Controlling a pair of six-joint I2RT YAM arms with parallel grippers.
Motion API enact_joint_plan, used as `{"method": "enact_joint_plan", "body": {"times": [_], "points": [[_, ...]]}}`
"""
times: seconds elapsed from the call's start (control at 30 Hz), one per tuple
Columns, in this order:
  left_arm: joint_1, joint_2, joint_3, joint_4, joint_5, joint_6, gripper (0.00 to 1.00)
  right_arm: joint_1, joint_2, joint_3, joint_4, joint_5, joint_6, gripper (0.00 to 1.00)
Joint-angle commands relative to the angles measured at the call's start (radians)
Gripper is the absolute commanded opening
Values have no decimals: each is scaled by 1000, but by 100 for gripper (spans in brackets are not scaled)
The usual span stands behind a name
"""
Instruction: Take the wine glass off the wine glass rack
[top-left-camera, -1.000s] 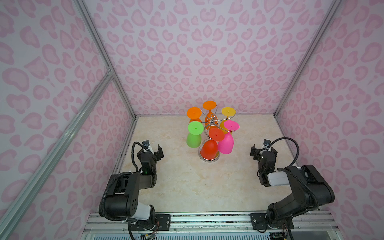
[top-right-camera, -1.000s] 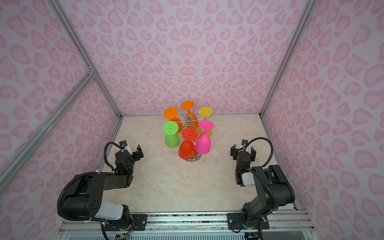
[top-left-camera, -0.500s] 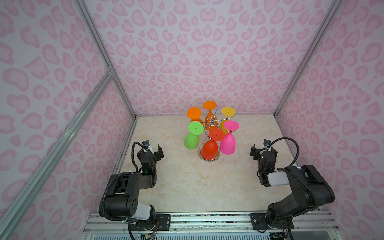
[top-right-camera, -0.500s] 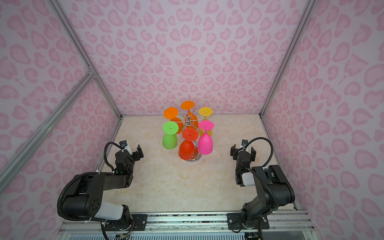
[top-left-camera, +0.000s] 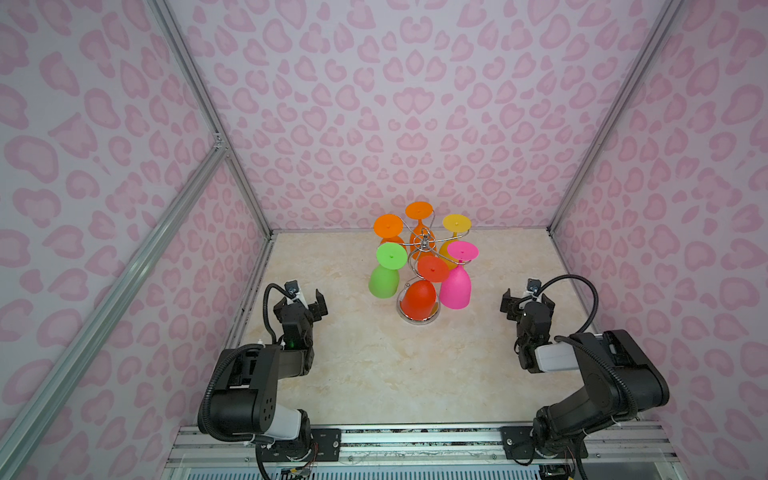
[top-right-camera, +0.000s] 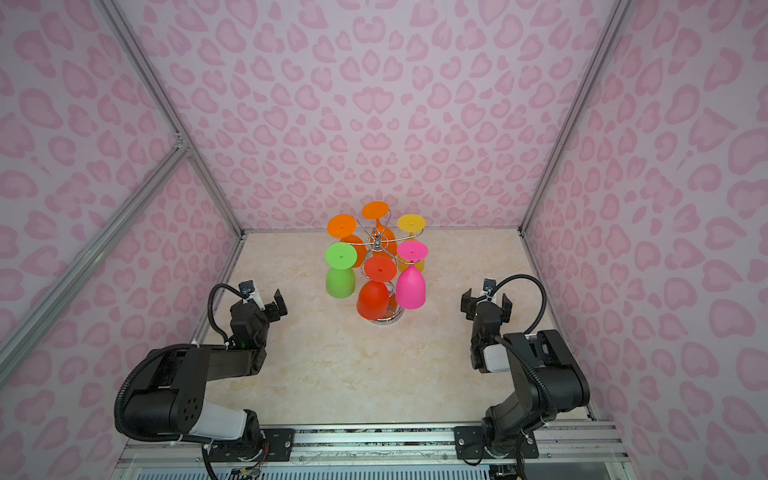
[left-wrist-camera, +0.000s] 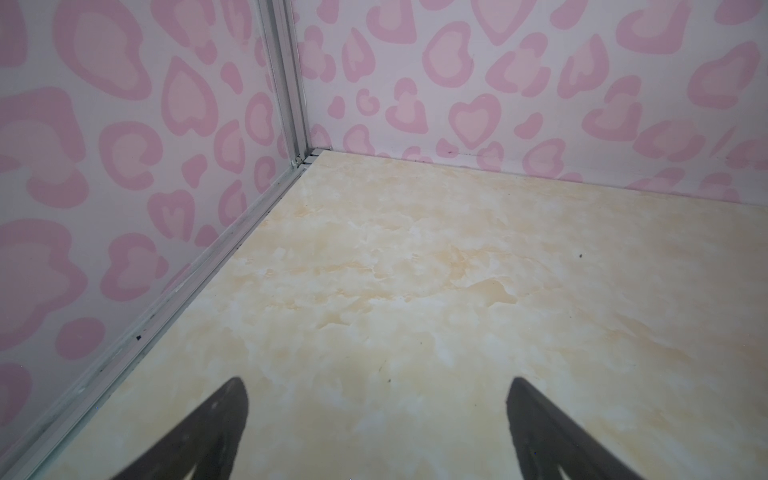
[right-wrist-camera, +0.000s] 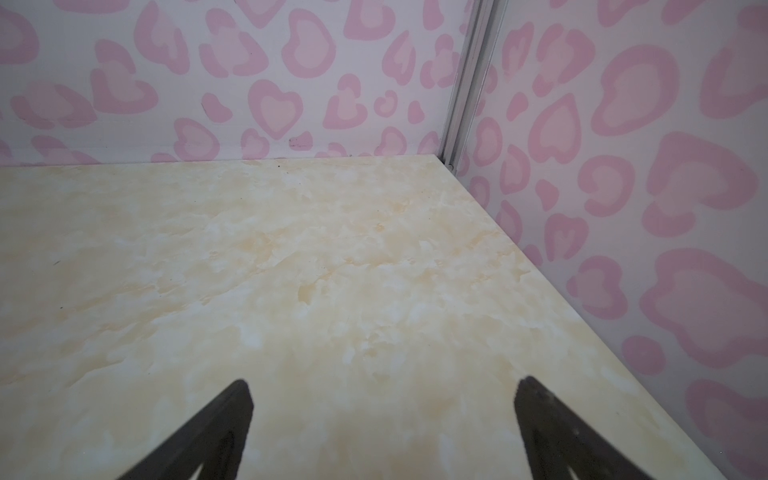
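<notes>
Centrally, chrome wine glass rack (top-left-camera: 424, 242), marbled table (top-left-camera: 374, 365)

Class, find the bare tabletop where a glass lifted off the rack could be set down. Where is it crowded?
Widest free patch: the table between the left hand and right hand, in front of the wine glass rack. Narrower strips flank the rack on either side. Crowded: around the rack, where hanging wine glasses ring its stem.

Bench (top-left-camera: 395, 365): bare across front and middle, free passage.
Wine glass rack (top-left-camera: 424, 242): far centre, ringed by hanging glasses (top-left-camera: 455, 289) on all sides.
Walls (top-left-camera: 232, 270): tight at bench edges.
</notes>
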Motion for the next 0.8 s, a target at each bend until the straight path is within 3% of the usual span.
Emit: {"method": "enact_joint_plan", "body": {"times": [0.0, 0.17, 0.3, 0.47, 0.6, 0.7, 0.77], "points": [[1, -4, 3, 26, 3, 2, 99, 0, 5, -5, 38, 15, 0, 96], [1, -28, 19, -19, -19, -5, 99, 2, -5, -2, 29, 33, -1, 98], [-1, -128, 97, -236, -40, -5, 97, 12, -97, 39, -122, 36, -9, 98], [-11, -191, 136, -321, -103, -29, 98, 57, -192, 109, -327, 75, -28, 98], [-23, -248, 204, -429, -85, -98, 98, 66, -296, 195, -513, 14, 82, 96], [-33, -286, 285, -550, -26, -159, 99, 66, -379, 344, -748, -18, 205, 90], [-46, -317, 339, -625, 38, -191, 99, 65, -409, 471, -891, -91, 243, 94]]}}
